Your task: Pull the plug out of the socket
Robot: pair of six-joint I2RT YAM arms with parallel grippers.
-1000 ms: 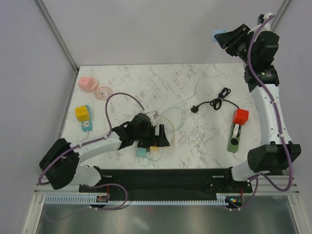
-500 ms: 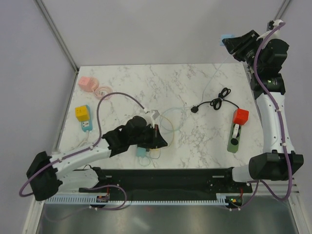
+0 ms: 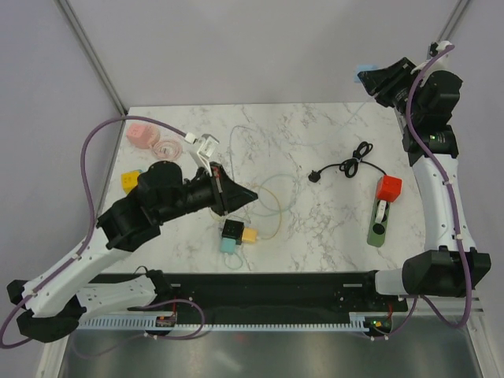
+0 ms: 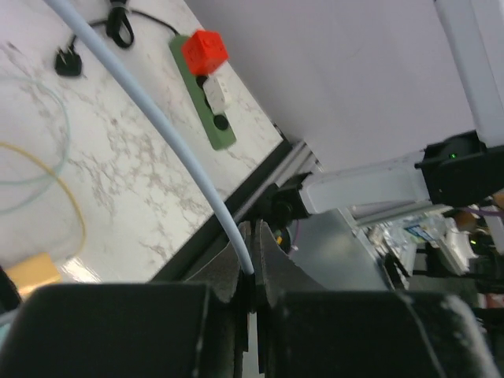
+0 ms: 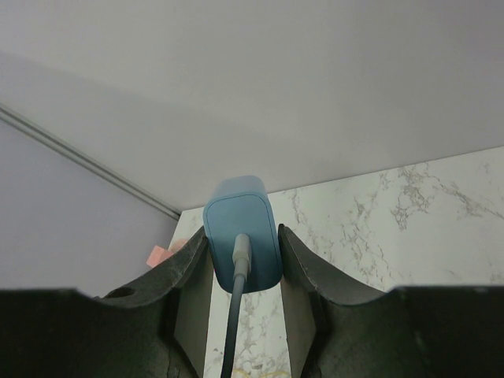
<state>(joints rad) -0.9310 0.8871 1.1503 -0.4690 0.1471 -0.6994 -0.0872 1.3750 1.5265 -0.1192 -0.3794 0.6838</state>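
Note:
High above the table's far right corner, my right gripper point(image 3: 372, 77) point(image 5: 242, 234) is shut on a blue plug block point(image 5: 240, 220) point(image 3: 364, 69). A grey cable point(image 5: 234, 331) runs out of the block's near face. My left gripper point(image 3: 249, 194) point(image 4: 253, 236) hangs over the left middle of the table, shut on a pale cable point(image 4: 157, 118) that passes between its fingertips. A small black and teal socket cube point(image 3: 231, 231) with a yellow piece point(image 3: 249, 235) beside it lies near the front edge, below the left gripper.
A green power strip point(image 3: 377, 222) point(image 4: 206, 102) carrying a red cube point(image 3: 387, 187) lies at the right. A coiled black cord with a plug point(image 3: 344, 168) is behind it. A pink socket point(image 3: 141, 133) and a yellow and blue one point(image 3: 128, 182) sit at the left. Thin cable loops point(image 3: 269, 197) lie mid-table.
My left gripper rose from the socket cube and slightly back, and shut on the pale cable. The right gripper shifted slightly right with the blue block.

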